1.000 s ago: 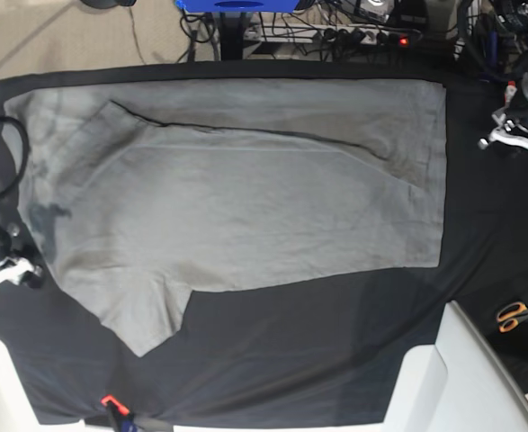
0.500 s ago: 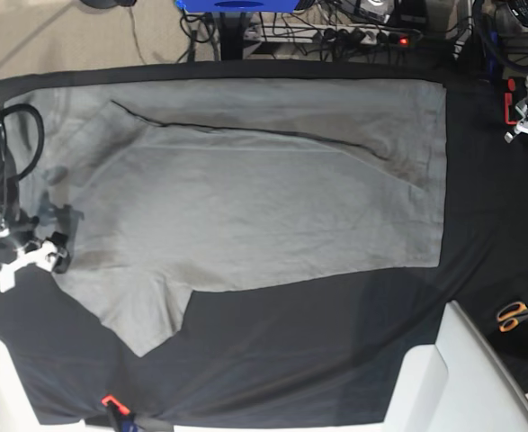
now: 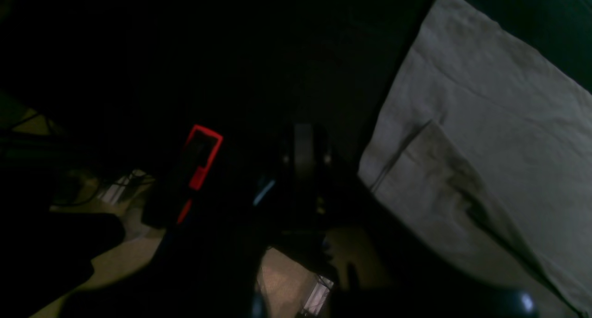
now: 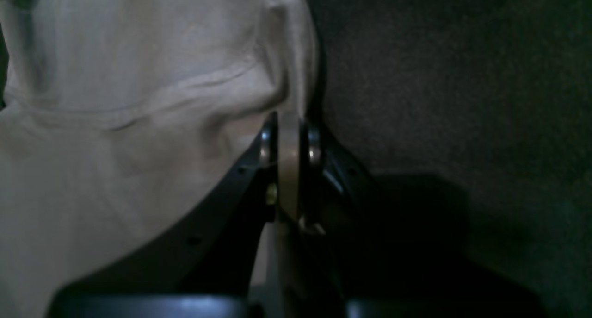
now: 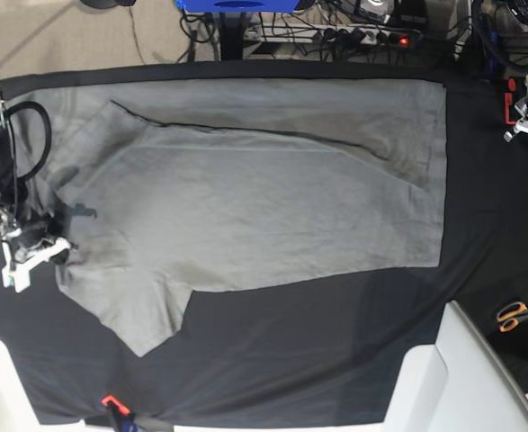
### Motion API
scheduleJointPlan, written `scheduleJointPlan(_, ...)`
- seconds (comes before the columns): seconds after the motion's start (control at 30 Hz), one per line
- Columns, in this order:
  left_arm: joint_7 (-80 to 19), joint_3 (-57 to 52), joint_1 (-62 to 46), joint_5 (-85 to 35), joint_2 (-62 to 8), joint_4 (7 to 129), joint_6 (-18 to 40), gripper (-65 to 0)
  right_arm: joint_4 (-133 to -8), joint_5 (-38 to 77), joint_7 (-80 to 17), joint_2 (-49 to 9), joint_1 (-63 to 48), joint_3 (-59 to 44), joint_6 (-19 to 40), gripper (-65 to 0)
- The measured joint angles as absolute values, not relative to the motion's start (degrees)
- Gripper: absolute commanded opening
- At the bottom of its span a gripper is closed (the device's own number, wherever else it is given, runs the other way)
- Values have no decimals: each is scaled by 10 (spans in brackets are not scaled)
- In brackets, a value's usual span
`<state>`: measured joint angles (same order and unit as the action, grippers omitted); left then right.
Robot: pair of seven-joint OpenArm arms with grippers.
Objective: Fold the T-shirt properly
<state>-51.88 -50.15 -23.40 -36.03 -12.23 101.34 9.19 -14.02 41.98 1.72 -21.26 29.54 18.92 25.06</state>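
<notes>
The grey T-shirt [image 5: 246, 198] lies spread flat on the black table cloth [image 5: 290, 360], one sleeve pointing to the front left. My right gripper [image 5: 52, 250] is at the shirt's left edge. In the right wrist view the gripper [image 4: 289, 116] has its jaws closed on the shirt's edge, and the cloth [image 4: 115, 146] bunches up at the tips. My left gripper [image 5: 520, 130] hangs off to the right of the shirt, apart from it. In the dark left wrist view the gripper [image 3: 303, 133] looks closed and empty, with the shirt's corner [image 3: 485, 123] beside it.
Orange-handled scissors [image 5: 514, 315] lie at the right edge. White bins [image 5: 461, 378] stand along the front. A red-and-black part [image 5: 511, 101] is near the left gripper and also shows in the left wrist view [image 3: 201, 156]. Cables lie beyond the far edge.
The right gripper moved in onto the shirt's left edge and closed on it; that edge has shifted right. The left arm rose toward the far right corner.
</notes>
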Motion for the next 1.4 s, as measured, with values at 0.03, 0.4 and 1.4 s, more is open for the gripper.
scheduleJointPlan(0.03, -519, -502, -234, -360, -123, 1013, 92, -650, -148, 420, 17, -213, 292, 189, 250, -650)
scheduleJointPlan(0.4, -519, -501, -234, -361, -122, 1013, 92, -650, -300, 419, -63, -222, 211, 77, 250, -650)
scheduleJointPlan(1.4, -517, -501, -212, -360, -124, 965, 92, -650, -819, 415, -514, -149, -51, -253, 253, -633)
